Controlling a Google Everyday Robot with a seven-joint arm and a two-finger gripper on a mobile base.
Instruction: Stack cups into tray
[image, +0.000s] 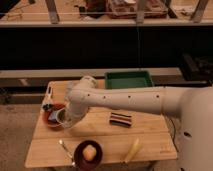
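The green tray (129, 80) stands at the back of the wooden table, right of centre. My white arm reaches from the right across the table and bends down at the left. The gripper (61, 118) is low over the right rim of the orange-red bowl (51, 120). A small pale cup with a dark inside (63, 115) shows right at the gripper, over that rim. The arm's wrist hides how the cup is held. The cup is well to the left and in front of the tray.
A dark brown bowl (88, 153) with a yellowish round item stands at the front edge. A spoon (65, 148) lies left of it and a banana (132, 149) to its right. A dark striped block (120, 119) lies mid-table. A small blue-white item (47, 105) sits behind the orange-red bowl.
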